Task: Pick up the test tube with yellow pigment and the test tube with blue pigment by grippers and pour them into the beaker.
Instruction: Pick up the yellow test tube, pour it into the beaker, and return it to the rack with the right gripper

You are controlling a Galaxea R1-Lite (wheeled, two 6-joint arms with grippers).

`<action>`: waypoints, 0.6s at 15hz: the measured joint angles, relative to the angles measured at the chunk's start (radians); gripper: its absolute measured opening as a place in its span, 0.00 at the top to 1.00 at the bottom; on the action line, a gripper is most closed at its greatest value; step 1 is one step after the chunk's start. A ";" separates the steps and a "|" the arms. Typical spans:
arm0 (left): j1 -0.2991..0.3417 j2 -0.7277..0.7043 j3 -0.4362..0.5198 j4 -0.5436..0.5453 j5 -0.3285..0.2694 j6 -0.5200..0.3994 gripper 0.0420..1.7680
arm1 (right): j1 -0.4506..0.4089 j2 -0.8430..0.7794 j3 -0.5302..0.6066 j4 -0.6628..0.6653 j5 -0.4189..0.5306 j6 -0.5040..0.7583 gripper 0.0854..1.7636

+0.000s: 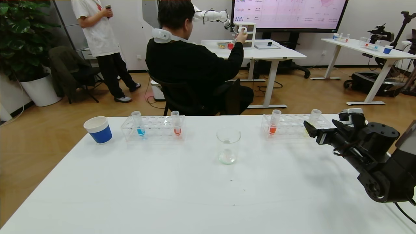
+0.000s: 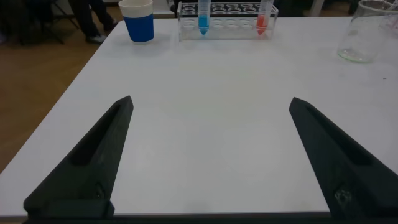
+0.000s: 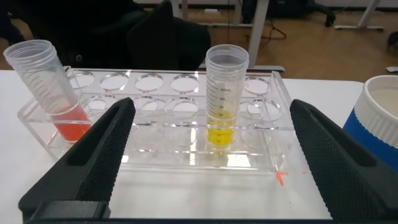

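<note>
listing left to right across the white table (image 1: 182,195): blue cup (image 1: 98,129); left rack (image 1: 152,128) holding the blue tube (image 1: 139,123) and an orange tube (image 1: 176,123); empty beaker (image 1: 228,145) at centre; right rack (image 1: 292,126) holding another orange tube (image 1: 274,122) and the yellow tube (image 1: 314,117), upright at its far right; right gripper (image 1: 308,130) just beside that rack, fingers wide apart, holding nothing. left gripper (image 2: 208,155) absent from the head view; its wrist view shows it spread wide and empty over bare table, well short of the left rack. step in hand, by judgement: closing on the yellow tube. advisable to centre it between the fingers, grip below the rim, lift straight up clear of its hole. right wrist view alone shows yellow liquid (image 3: 220,135) in the tip, and a second blue cup (image 3: 379,124) beside the rack.
</note>
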 joint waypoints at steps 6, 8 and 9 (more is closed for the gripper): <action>0.000 0.000 0.000 0.000 0.000 0.000 0.01 | -0.004 0.094 -0.152 0.020 0.000 0.000 0.02; 0.000 0.000 0.000 0.000 0.000 0.000 0.01 | -0.004 0.116 -0.212 0.054 0.000 0.000 0.02; 0.000 0.000 0.000 0.000 0.000 0.000 0.01 | -0.004 0.125 -0.240 0.071 0.000 0.001 0.02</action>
